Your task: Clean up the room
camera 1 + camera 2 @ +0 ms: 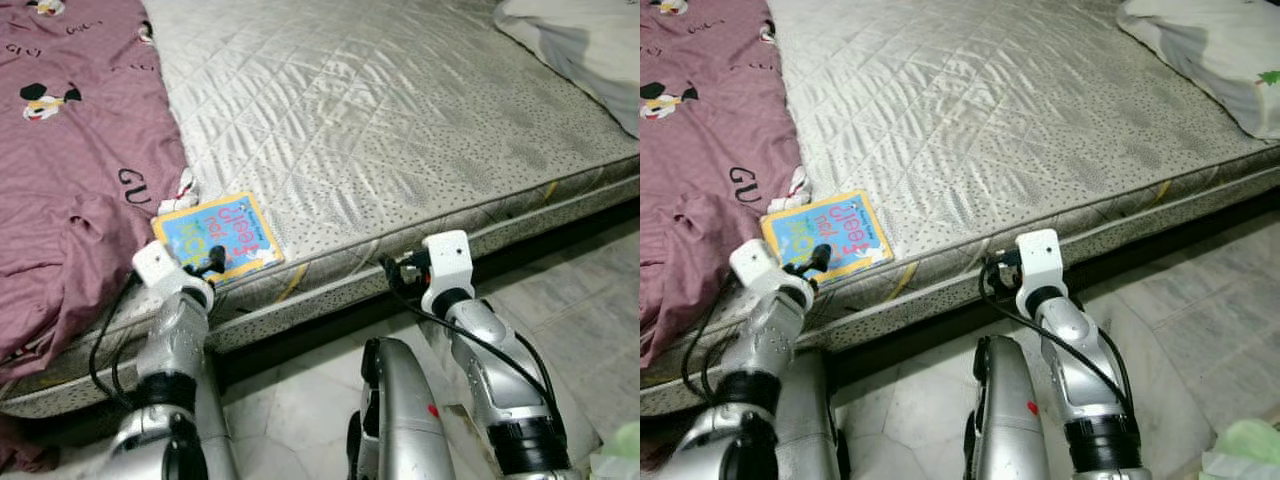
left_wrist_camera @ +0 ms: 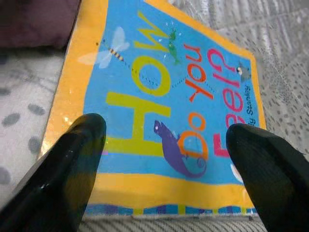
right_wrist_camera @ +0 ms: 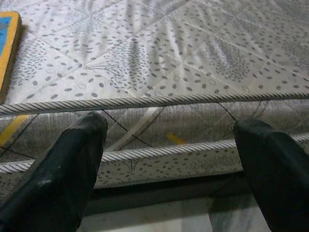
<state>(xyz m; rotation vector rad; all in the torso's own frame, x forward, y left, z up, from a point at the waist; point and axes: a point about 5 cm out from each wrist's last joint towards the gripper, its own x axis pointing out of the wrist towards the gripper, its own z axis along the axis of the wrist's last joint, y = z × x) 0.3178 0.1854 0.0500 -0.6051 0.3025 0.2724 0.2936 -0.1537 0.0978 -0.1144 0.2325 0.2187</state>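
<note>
Left gripper (image 2: 164,159) wide open over book (image 1: 222,236), nothing held.
Book lies flat on mattress (image 1: 400,140) edge, right under/ahead of gripper; prob. light, stiff, glossy-slick board, so pinch near edge w/ overhang. Right gripper (image 3: 169,159) open, empty, facing mattress side.

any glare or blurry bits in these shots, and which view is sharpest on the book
Left eye view: sheen streaks across the quilted mattress, slightly soft. Left wrist view: sharpest on the book, title readable, mild gloss on its cover; the left hand fingers are dark, blurred blobs. Right wrist view: mattress edge crisp, right hand fingers out of focus, dark shadow under the bed.
</note>
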